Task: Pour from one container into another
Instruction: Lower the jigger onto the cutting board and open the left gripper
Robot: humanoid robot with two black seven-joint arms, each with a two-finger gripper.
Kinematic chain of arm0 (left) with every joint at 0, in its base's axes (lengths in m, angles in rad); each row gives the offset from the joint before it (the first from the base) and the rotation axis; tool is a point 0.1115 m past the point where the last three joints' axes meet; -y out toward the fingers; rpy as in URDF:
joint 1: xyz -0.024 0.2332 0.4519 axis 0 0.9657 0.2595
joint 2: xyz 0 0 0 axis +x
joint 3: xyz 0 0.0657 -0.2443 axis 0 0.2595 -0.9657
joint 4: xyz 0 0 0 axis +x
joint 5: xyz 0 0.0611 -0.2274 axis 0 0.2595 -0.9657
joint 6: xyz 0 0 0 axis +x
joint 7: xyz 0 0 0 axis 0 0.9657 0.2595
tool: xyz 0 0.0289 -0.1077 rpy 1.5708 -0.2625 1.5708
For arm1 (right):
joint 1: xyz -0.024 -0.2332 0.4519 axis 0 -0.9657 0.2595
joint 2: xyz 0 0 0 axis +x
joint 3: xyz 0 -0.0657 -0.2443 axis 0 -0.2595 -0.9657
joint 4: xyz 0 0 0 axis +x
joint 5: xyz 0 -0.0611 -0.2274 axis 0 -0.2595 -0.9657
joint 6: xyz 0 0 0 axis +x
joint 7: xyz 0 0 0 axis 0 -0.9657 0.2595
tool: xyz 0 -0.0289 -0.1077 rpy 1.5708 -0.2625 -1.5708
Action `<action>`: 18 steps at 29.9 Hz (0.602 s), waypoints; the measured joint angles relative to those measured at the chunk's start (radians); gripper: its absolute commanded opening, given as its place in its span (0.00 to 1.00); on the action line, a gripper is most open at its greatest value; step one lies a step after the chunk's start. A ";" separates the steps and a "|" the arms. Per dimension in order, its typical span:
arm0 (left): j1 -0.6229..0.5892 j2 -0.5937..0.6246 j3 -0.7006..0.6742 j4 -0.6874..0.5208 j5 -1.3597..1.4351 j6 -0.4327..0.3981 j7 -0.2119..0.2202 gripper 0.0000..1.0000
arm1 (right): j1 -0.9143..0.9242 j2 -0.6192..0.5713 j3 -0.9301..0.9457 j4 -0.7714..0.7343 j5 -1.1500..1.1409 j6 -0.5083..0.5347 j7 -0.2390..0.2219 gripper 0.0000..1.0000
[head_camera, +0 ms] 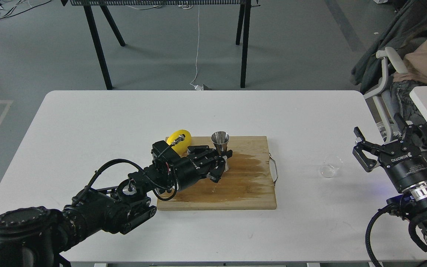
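**Jigger gripped above the board, glass beaker out on the table**

Jigger — the small shiny steel hourglass-shaped measure (pixel 220 142) — is held upright above the rectangular wooden cutting board (pixel 235 189), and every place here is told from that board. The left gripper (pixel 221 164) reaches in from the board's near-left side and its black fingers close around the jigger's lower cone. A yellow lemon (pixel 180 140) sits at the board's far-left corner, just beside the jigger and partly behind the left arm. A dark wet stain spreads over the board's middle and right part, toward its metal handle (pixel 274 167). The small round transparent glass beaker (pixel 331 166) rests on the white table (pixel 98 122), off the board's right end, apart from the handle. Right of the beaker, the right gripper (pixel 360 148) hovers with its fingers spread — holding nothing.
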 measured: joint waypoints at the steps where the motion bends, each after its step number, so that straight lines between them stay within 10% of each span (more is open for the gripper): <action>1: 0.003 0.000 0.000 0.004 0.000 0.000 0.000 0.07 | 0.001 0.000 0.000 0.000 0.000 0.000 0.000 0.99; 18: 0.027 0.000 -0.002 0.011 -0.002 0.000 0.000 0.35 | -0.003 -0.001 -0.003 -0.010 0.000 0.000 0.000 0.99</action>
